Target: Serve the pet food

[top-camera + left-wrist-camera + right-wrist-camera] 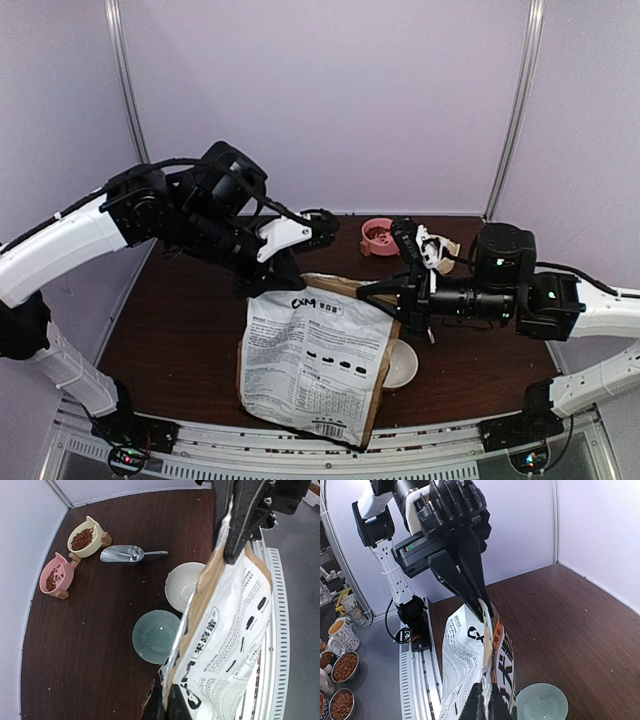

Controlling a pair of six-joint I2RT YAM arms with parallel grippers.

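On dark wood tabletop (90, 645), left gripper (165, 702) and right gripper (231, 545) both pinching shut on rim of brown-and-white paper food bag (230, 630), just beside white ceramic bowl (182, 582). Well apart, reddish-brown kibble (82, 538) sitting in cream bowl (97, 544). Risk: uneven pulling tearing bag, spilling pellets.

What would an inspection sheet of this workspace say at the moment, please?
Surface: dark brown wooden table, with a few scattered crumbs.
Job's things: reddish-brown kibble pellets fill a cream cat-shaped bowl and a pink cat-shaped bowl.
Clutter: silver metal scoop, empty white round bowl, empty teal ribbed dish.
Grippers: left tool and right tool are each shut on the top edge of the white-and-brown paper food bag.
Cables: black cable looped at the left arm's base.
Surroundings: pale lilac walls; more bowls of kibble beyond the table.
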